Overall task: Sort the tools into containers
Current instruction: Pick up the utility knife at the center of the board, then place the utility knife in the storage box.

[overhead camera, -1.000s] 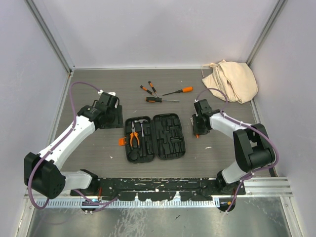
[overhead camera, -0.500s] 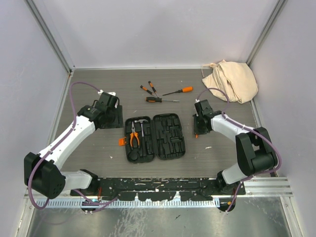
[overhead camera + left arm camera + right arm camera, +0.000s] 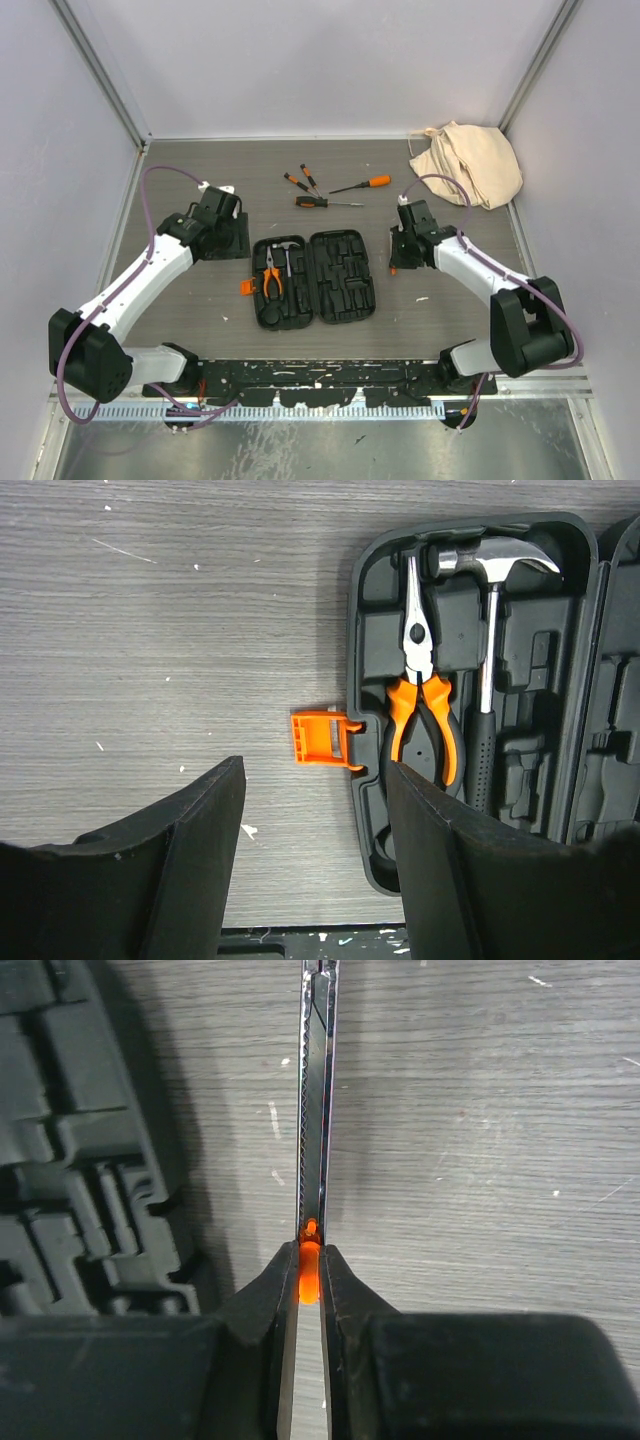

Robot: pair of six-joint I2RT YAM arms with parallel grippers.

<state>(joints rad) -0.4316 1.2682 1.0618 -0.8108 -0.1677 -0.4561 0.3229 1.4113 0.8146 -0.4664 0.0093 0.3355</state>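
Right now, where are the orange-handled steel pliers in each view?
Top external: pliers centre-left, in the left half of the black plastic tool case.
Left wrist: right of centre, beside the hammer.
Right wrist: not in it.
Shared landmark: the tool case, in all three.

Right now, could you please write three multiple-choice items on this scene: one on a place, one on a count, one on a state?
1. Where does the beige cloth bag lie?
A) far right corner
B) near left corner
C) middle of the near edge

2. How many tools lie in the black tool case?
A) none
B) two
C) five

3. The right gripper is
A) wide open
B) shut on a slim metal tool
C) shut on the bag

Key:
1 A, the top view shows it there.
2 B, only the pliers and the hammer fill slots.
3 B, it pinches the tool's orange part.
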